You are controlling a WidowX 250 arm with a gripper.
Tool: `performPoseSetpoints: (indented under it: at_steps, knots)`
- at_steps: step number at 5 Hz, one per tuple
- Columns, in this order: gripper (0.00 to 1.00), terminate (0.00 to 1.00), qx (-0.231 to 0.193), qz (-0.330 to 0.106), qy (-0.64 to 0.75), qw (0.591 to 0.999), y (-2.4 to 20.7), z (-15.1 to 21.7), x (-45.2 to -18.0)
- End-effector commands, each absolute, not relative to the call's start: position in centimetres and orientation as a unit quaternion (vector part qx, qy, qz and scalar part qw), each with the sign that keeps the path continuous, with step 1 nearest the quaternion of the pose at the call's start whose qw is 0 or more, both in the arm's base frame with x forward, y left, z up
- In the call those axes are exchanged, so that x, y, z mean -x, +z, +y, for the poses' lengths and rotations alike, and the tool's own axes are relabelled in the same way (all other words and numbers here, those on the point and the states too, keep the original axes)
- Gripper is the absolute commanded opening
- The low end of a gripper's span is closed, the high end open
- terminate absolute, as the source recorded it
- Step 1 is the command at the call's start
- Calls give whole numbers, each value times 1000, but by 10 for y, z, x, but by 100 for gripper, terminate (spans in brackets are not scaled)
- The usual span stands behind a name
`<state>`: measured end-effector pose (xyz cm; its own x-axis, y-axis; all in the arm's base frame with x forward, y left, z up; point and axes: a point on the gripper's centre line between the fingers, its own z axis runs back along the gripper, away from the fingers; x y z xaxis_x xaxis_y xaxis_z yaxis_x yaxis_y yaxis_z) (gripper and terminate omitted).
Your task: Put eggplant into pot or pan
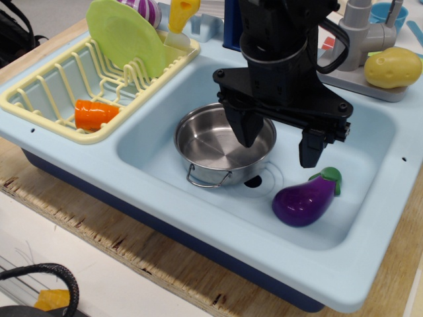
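The purple eggplant (305, 199) with a green stem cap lies on the floor of the light blue sink (165, 191), at the front right. The shiny steel pot (218, 146) stands empty in the middle of the sink, left of the eggplant, a wire handle facing front. My black gripper (277, 142) hangs open above the sink between them. Its left finger (244, 125) is over the pot's right part. Its right finger (310, 148) is just above and behind the eggplant. It holds nothing.
A yellow dish rack (39, 86) at left holds an orange toy carrot, a green plate (125, 36) and a striped purple item. A yellow toy potato (392, 66) sits by the grey faucet (363, 33) at back right. The sink sits on a wooden board.
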<state>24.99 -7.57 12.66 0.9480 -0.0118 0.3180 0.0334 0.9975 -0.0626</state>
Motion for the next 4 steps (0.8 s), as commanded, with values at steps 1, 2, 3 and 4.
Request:
performPoseSetpoints:
  at_steps: [1,2,3,4]
  knots:
    - [100,0,34,-161,-11,986,127,-76,-250]
    - [100,0,41,-152,-28,987,118,-81,-257]
    - [100,0,57,-153,-44,986,110,-87,-261]
    - [100,0,63,-147,-50,986,105,-90,-265]
